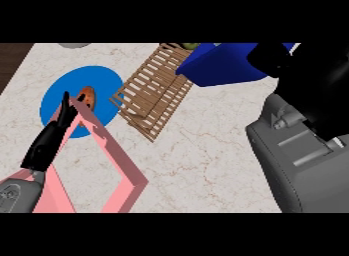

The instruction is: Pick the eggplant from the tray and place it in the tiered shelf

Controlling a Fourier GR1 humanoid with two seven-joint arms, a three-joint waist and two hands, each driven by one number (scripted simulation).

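Observation:
A blue [221, 67], straight-edged container shows in the upper right. My right hand [280, 57] hides its right end. A green thing lies at the far end of the wooden slatted tiered shelf [151, 97], which lies at an angle in the middle. The pink tray [121, 160] sits at the lower left. My left hand [48, 140] is at the tray's far corner, with its rim between the fingers.
A blue round plate [59, 97] lies beyond the tray with an orange-brown vegetable [88, 96] on it. My grey right forearm [310, 160] fills the right side. A grey object [73, 45] shows at the top edge. Dark floor lies past the counter's left edge.

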